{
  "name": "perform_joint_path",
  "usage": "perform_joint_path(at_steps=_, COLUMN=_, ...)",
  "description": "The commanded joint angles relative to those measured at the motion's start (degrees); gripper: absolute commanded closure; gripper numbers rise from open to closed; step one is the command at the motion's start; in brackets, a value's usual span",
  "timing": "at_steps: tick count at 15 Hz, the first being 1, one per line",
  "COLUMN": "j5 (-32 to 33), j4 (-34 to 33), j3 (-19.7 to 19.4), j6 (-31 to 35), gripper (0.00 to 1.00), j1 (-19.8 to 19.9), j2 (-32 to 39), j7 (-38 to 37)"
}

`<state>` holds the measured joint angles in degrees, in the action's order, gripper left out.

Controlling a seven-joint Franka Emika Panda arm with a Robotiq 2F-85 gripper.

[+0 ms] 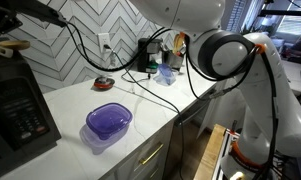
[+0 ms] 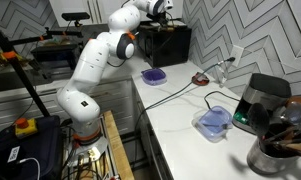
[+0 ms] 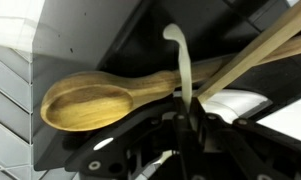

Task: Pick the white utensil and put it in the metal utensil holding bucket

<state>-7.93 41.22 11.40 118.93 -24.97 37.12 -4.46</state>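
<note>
In the wrist view my gripper is shut on the thin handle of the white utensil, which rises between the jaws and curves at its top. A wooden spoon lies right behind it, and another wooden handle crosses at the upper right. In an exterior view the gripper is high at the far end of the counter. The metal utensil bucket, with dark and wooden utensils in it, stands at the near end, far from the gripper. In an exterior view the gripper is out of frame.
A lidded purple container sits mid-counter, also in an exterior view. A purple bowl is nearer the gripper. A black appliance stands beside the bucket. Cables trail over the white counter.
</note>
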Motion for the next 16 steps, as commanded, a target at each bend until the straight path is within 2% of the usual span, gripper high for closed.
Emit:
perform_joint_path(at_steps=1, j5=2.74, j4=-3.67, j3=-1.89, j6=-1.54, gripper=0.98, j1=-1.37, j2=0.43, j7=-2.69)
perform_joint_path(at_steps=6, j5=6.85, j4=-3.35, j3=-5.34, j6=3.08, gripper=0.98, j1=-2.39, j2=-4.28, j7=-7.48)
perform_joint_path(at_steps=11, j5=16.34, j4=5.46, j3=-12.82, j6=4.22, gripper=0.98, j1=-4.74, j2=-13.35, j7=-22.19)
perform_joint_path(at_steps=16, j5=31.77, j4=17.23, j3=-18.39, j6=1.39, gripper=0.98, j1=-12.09, j2=-22.01, j7=-41.72)
